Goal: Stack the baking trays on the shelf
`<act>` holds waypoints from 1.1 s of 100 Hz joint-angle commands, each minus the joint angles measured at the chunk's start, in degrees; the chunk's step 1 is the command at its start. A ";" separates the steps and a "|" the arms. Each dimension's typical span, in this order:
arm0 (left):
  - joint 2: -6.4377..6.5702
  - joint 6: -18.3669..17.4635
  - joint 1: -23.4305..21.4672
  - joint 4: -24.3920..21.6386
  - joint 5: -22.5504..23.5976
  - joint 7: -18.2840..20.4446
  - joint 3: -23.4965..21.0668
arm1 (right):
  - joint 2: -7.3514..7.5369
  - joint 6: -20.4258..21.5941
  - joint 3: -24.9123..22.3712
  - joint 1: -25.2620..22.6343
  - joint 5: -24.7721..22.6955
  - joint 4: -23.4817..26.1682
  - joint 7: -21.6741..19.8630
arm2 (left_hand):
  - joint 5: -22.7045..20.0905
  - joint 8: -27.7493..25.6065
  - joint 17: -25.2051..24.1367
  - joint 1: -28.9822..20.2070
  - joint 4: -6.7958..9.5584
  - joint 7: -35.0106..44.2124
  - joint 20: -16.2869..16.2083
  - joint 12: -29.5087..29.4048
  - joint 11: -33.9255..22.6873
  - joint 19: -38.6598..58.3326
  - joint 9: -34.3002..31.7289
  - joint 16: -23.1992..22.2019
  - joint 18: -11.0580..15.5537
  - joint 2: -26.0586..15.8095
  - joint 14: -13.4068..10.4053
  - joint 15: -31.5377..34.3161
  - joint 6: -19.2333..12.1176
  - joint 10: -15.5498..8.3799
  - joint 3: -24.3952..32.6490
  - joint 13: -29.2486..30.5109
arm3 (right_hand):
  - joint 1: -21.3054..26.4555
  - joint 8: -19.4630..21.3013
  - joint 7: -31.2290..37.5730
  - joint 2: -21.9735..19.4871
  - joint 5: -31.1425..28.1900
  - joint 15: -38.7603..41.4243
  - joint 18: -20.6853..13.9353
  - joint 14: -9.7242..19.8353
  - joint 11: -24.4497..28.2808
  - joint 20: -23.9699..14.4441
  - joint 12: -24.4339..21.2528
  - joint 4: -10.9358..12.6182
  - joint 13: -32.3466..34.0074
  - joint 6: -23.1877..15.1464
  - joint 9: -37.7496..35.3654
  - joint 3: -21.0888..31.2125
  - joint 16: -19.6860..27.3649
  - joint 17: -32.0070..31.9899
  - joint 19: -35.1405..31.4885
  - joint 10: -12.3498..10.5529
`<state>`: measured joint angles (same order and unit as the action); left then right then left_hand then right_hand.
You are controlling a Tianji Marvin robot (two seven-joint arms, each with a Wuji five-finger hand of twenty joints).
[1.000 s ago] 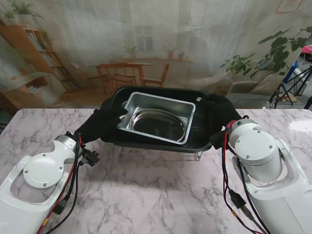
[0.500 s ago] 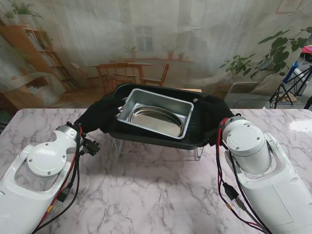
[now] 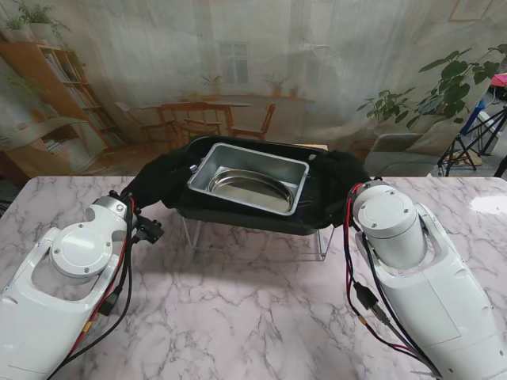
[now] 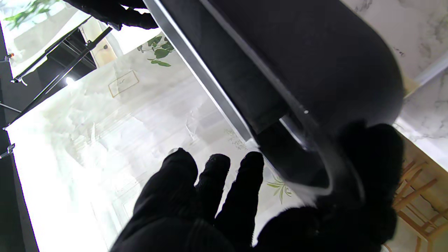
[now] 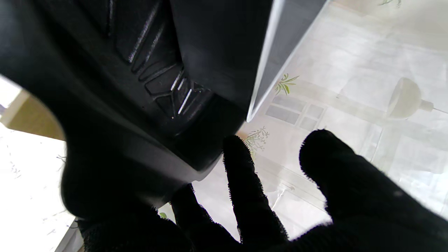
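Note:
A black baking tray hangs level over the clear shelf at the far middle of the table. Inside it lies a silver rectangular tray, and an oval metal dish rests in that. My left hand, in a black glove, grips the black tray's left end. My right hand grips its right end. In the left wrist view the thumb presses on the tray's rim while the fingers spread above it. The right wrist view shows the tray's ribbed inside beside my fingers.
The marble table stretches nearer to me, between my two white forearms. A printed backdrop of a room hangs behind the table's far edge. Stands and a plant are at the far right.
Both arms have reached farther from me, carrying the black tray and its contents away until it sits over the clear shelf. The grip of my right hand is unchanged; my left hand has closed slightly.

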<state>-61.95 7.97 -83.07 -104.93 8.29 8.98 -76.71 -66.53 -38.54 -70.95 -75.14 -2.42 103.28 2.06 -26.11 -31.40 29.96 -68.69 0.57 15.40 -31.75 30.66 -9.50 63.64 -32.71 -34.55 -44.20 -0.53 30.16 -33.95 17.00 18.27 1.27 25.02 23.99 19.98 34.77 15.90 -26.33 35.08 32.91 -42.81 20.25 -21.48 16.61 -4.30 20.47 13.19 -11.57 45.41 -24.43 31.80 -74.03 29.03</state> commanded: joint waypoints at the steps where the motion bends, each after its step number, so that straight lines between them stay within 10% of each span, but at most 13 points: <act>1: -2.18 -1.94 1.55 -3.04 -1.30 1.48 2.30 | -2.68 2.07 2.49 1.15 1.95 2.57 -2.00 | -0.82 -0.24 -3.35 -3.40 0.91 0.57 1.97 1.04 -3.35 4.81 1.51 -5.22 32.51 0.82 -5.72 70.06 -0.51 -1.06 0.85 7.99 | 1.78 0.24 0.62 1.07 -0.07 5.10 -13.07 26.44 23.34 0.04 4.16 -1.49 17.54 -0.74 -6.58 1.56 0.91 -0.76 0.22 -13.51; 19: -2.46 -1.39 2.48 -1.69 -1.39 0.69 2.72 | -2.99 2.10 2.85 2.82 2.22 0.58 -1.60 | -0.85 -0.18 -3.44 -3.60 0.88 0.63 1.97 -1.76 -11.11 4.82 5.02 -5.24 32.52 0.82 -5.72 70.01 -0.50 -1.22 0.88 7.86 | 1.78 0.16 0.76 1.05 0.02 4.78 -13.31 26.63 23.34 -0.08 4.16 -1.51 17.33 -0.79 -6.63 1.62 1.02 -1.09 0.31 -13.70; 110: -3.46 0.52 5.92 4.72 -0.06 -2.34 5.36 | -4.61 7.55 3.45 6.56 3.32 -8.69 2.83 | -0.50 -0.12 -3.90 -4.54 0.68 1.12 2.07 -3.36 -12.43 4.45 5.55 -5.08 32.98 1.13 -6.31 69.63 -1.07 -1.88 0.94 7.47 | 1.74 0.09 2.54 1.41 2.21 -0.40 -17.29 30.12 23.19 0.32 4.04 -1.52 11.25 -2.67 -4.87 1.59 2.82 -9.89 5.31 -15.71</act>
<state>-63.54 9.17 -78.22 -98.75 8.82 5.39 -73.20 -69.00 -32.45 -68.89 -69.00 -0.27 93.19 6.02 -26.23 -31.41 29.65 -69.30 0.57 15.61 -31.81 27.76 -20.90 65.27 -29.78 -39.51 -44.15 0.67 24.45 34.51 17.04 18.27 1.39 31.93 24.00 19.98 36.44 15.90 -25.98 35.11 32.69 -40.44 20.72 -21.47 16.28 -4.79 20.49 13.08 -12.90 45.45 -22.56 26.89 -69.50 28.60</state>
